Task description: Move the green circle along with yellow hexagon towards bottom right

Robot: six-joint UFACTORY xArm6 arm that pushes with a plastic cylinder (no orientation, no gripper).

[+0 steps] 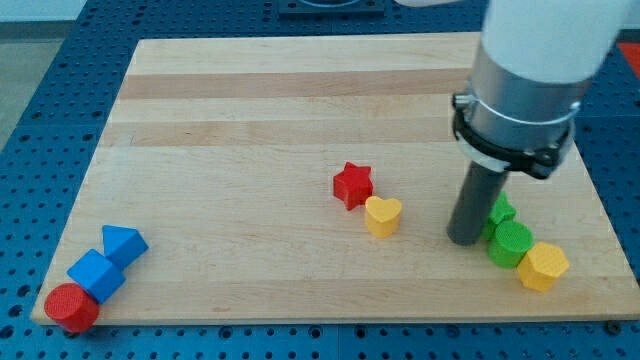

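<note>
The green circle (511, 243) lies near the board's bottom right, touching the yellow hexagon (543, 266) just below and to its right. A second green block (501, 212) sits right above the circle, partly hidden by the rod. My tip (465, 240) rests on the board just to the left of the green circle, close to it or touching it. The arm's white and grey body hangs above.
A red star (352, 185) and a yellow heart (382, 215) touch near the board's middle. A blue triangle (123, 244), a blue cube (95, 275) and a red cylinder (71, 307) cluster at the bottom left corner. The wooden board (250, 100) lies on a blue perforated table.
</note>
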